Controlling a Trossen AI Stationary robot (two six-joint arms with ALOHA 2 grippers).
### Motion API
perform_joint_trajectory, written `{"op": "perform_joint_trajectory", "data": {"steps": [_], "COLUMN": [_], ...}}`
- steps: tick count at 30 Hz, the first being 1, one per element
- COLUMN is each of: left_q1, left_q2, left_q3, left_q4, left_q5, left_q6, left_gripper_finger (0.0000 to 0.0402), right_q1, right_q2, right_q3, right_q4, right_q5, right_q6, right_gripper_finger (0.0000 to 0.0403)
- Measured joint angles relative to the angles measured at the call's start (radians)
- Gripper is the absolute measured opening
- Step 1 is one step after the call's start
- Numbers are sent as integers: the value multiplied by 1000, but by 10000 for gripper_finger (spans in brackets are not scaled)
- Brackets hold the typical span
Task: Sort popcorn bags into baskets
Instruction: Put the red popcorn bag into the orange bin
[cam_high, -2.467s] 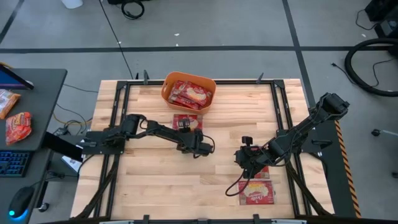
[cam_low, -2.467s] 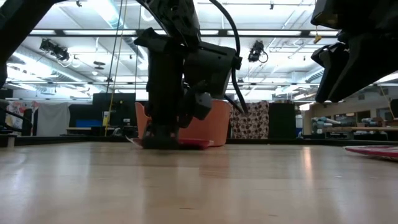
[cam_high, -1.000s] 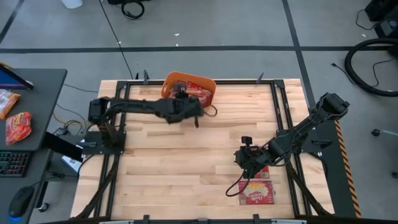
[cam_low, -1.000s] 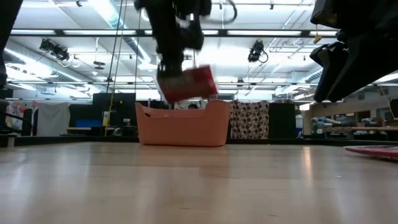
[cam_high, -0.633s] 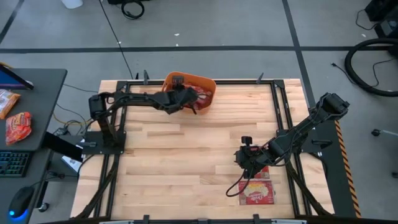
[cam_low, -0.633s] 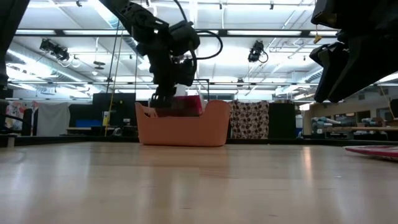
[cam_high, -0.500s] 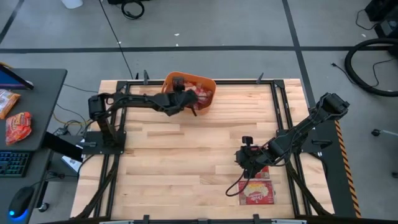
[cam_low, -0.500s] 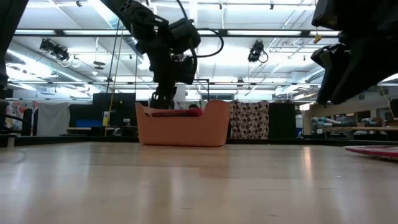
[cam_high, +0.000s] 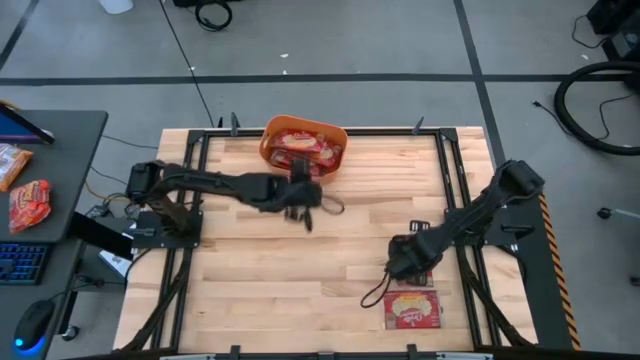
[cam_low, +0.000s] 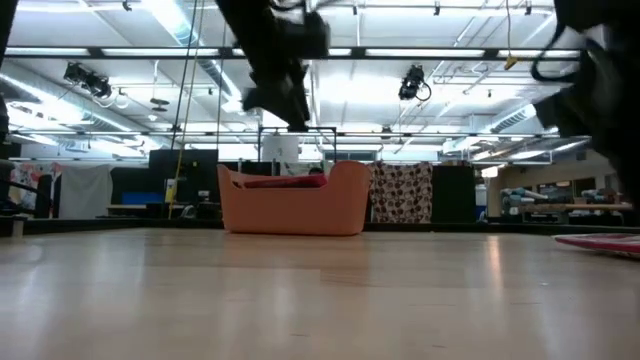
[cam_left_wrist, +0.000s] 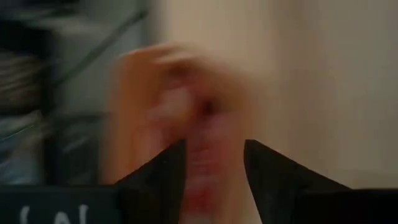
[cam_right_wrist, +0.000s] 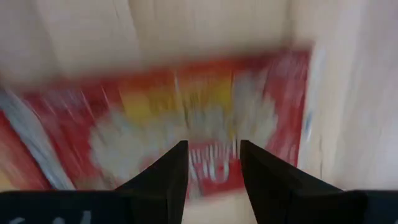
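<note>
Wood table (cam_high: 260, 270) holds an orange tub (cam_high: 271, 138) at its far edge, with red bags (cam_high: 305, 147) piled inside. Left gripper (cam_high: 303, 196) hangs just in front of the tub, fingers apart and empty. Right gripper (cam_right_wrist: 211, 163) hovers open over a bag (cam_right_wrist: 186, 127) near another bag (cam_high: 412, 309).

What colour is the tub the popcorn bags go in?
Orange: the tub shows best in the high view, holding red popcorn bags.
</note>
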Motion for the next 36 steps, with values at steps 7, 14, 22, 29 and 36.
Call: {"op": "perform_joint_trajectory", "data": {"steps": [7,14,22,29,36], "left_q1": [-85,-111,-129,-203,-301], "left_q2": [-89,-131,-111,-77,7], "left_q3": [0,0,-6,-42,-123], "left_q4": [-150,-220,-205,-136,74], "left_q5": [303,313,457,502,402], "left_q6": [-198,-283,-356,-376,-299], "left_gripper_finger": [156,155,155,155,159], "right_q1": [-10,-87,-166,-102,-1], "right_q2": [81,137,114,50,32], "right_q3": [10,50,242,274,211], "right_q4": [-85,41,257,216,197], "right_q5": [-96,-63,266,309,305], "right_q6": [-62,-236,-490,-468,-298], "right_gripper_finger": [150,150,150,150,150]}}
